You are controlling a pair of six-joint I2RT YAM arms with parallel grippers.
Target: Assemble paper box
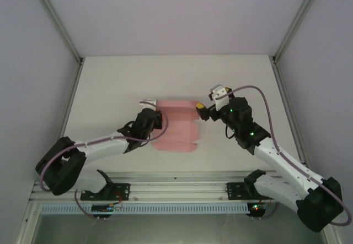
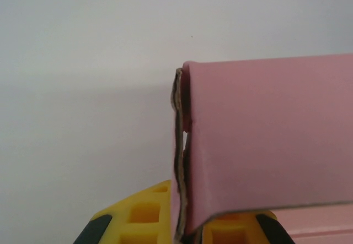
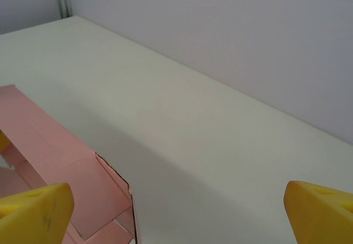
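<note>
The salmon-pink paper box (image 1: 177,127) lies partly folded in the middle of the white table (image 1: 110,84). My left gripper (image 1: 158,118) is at its left edge. In the left wrist view the yellow fingers (image 2: 143,213) are pinched on a raised, folded-over flap of the pink card (image 2: 265,134), and the card's layered edge stands upright between them. My right gripper (image 1: 202,112) hovers by the sheet's upper right corner. In the right wrist view its yellow fingertips (image 3: 36,211) are spread wide with nothing between them, and the card's upturned side panel (image 3: 49,150) sits at lower left.
Grey walls and metal frame posts (image 1: 60,26) enclose the table on three sides. An aluminium rail (image 1: 176,191) carrying the arm bases runs along the near edge. Bare tabletop (image 3: 220,145) stretches beyond the card toward the back wall.
</note>
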